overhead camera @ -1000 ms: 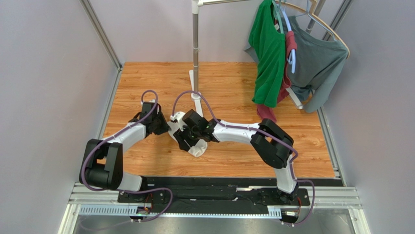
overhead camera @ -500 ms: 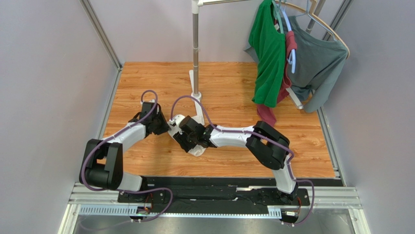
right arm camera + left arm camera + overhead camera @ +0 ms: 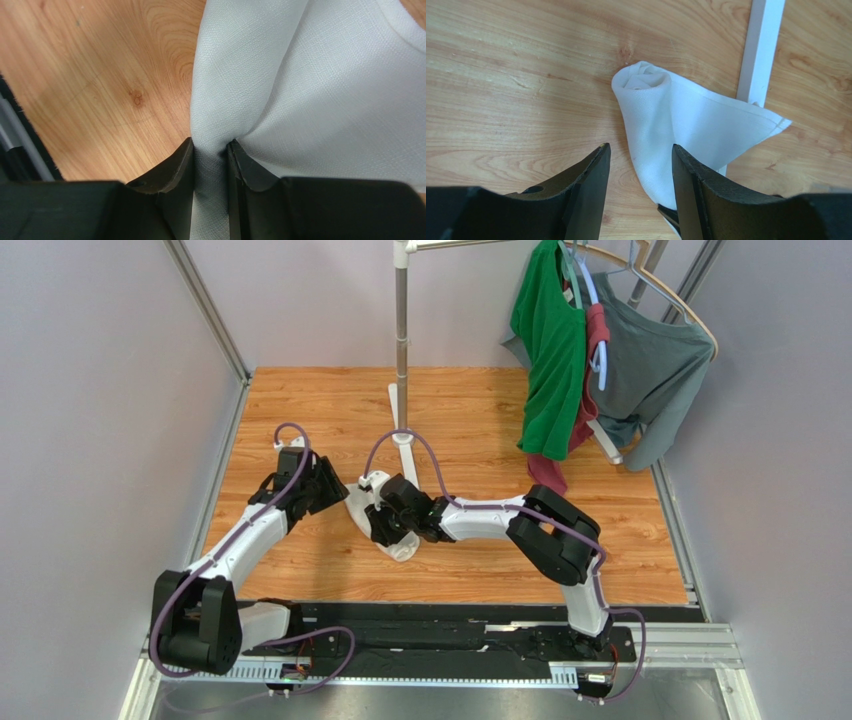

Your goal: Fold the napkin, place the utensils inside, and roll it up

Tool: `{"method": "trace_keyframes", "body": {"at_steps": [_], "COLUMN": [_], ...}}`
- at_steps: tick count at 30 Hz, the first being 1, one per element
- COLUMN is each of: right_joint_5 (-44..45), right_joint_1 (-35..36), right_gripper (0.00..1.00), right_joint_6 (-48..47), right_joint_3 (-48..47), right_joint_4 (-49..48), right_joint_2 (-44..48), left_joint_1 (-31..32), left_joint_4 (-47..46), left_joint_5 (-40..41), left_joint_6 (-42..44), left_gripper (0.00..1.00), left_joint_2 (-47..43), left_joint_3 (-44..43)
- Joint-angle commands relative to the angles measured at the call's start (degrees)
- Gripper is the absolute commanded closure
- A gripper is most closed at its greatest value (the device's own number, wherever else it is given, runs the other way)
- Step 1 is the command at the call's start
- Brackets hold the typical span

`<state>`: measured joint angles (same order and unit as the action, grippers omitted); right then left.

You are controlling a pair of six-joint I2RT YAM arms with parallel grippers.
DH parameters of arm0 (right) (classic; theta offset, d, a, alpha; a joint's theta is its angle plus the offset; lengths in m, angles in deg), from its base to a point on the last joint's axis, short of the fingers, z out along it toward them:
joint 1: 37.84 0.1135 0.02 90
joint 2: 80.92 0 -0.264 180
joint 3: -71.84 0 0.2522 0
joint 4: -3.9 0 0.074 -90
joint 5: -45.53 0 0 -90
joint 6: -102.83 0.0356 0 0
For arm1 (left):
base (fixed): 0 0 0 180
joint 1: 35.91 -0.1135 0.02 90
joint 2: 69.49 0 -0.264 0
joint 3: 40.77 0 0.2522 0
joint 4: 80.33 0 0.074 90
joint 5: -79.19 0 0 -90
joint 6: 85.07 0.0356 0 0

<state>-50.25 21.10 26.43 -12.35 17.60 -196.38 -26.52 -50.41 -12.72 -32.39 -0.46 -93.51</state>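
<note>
Napkin [image 3: 686,125] sits on the table [image 3: 480,420] a bit left of centre, at about 6 o'clock from the white stand [image 3: 401,360]. It is folded and partly rolled. The left wrist view shows a wound, cone-like end at 12 o'clock of the frame, with coils visible at the mouth. A flat triangular flap fans off toward 3 o'clock, not wound in. The flap's corner reaches the stand's foot and seems to lie across it (edge hard to read).

Spoon: not visible in any view. Probably inside the roll, but can't confirm.

Right gripper [image 3: 210,145] comes in from 3 o'clock in the top view. Its jaws are clenched on a ridge of napkin, with cloth bunched between the fingertips and puckering away above them. It is a real pinch on fabric only; no metal shows in it.

Left gripper [image 3: 640,150] is at 9 o'clock of the napkin, pointing at the rolled end. It is released, jaws apart with nothing clamped. Only the near edge of the napkin shows through the gap, lying on the table.

Progress, my read: the fold is done, the spoon is likely loaded, and the roll is well along but loose. Left to do: wind the flap in, tighten the roll, let go.

Risk: the roll may slacken while only one side is held.

Green shirt [image 3: 548,370] and grey shirt [image 3: 650,370] hang at 1–2 o'clock, well apart from the work.
</note>
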Motion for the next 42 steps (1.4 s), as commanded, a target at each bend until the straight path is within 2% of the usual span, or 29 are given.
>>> {"method": "trace_keyframes", "body": {"at_steps": [1, 6, 14, 30, 33, 38, 41, 42], "right_joint_5": [-13.45, -24.34, -33.67, -38.95, -39.48, -40.27, -39.84, -39.57], "right_joint_1": [-2.59, -5.76, -10.59, -13.76, -14.03, -14.11, -14.11, -14.11], "right_gripper": [0.77, 0.78, 0.81, 0.82, 0.82, 0.74, 0.65, 0.58], "right_joint_6": [2.83, 4.59, 6.70, 9.68, 9.95, 10.04, 8.99, 8.11], "right_joint_3": [5.48, 5.83, 4.08, 0.91, 0.47, -0.05, -1.01, -1.37], "right_joint_4": [4.02, 0.67, -1.44, -1.35, -1.35, -0.65, 2.33, 3.38], "right_joint_2": [-3.63, -5.30, -8.98, -13.12, -13.12, -11.73, -9.71, -9.18], "left_joint_1": [-0.07, -0.07, -0.07, -0.07, -0.07, -0.07, -0.07, -0.07], "left_joint_4": [0.89, -2.88, -6.14, -7.20, -7.02, -4.83, -3.77, -3.68], "left_joint_5": [1.30, -0.89, -2.48, -3.01, -2.75, -1.17, -0.29, 0.06], "left_joint_6": [-0.56, -0.56, -0.65, -1.79, -2.05, -1.18, -0.30, -0.12], "left_gripper": [0.43, 0.42, 0.42, 0.44, 0.47, 0.57, 0.60, 0.60], "left_joint_2": [-3.20, -3.29, -1.01, 4.61, 5.14, 6.28, 6.99, 7.25], "left_joint_3": [0.39, 3.21, 4.79, 5.58, 5.50, 3.92, 3.12, 3.12]}}
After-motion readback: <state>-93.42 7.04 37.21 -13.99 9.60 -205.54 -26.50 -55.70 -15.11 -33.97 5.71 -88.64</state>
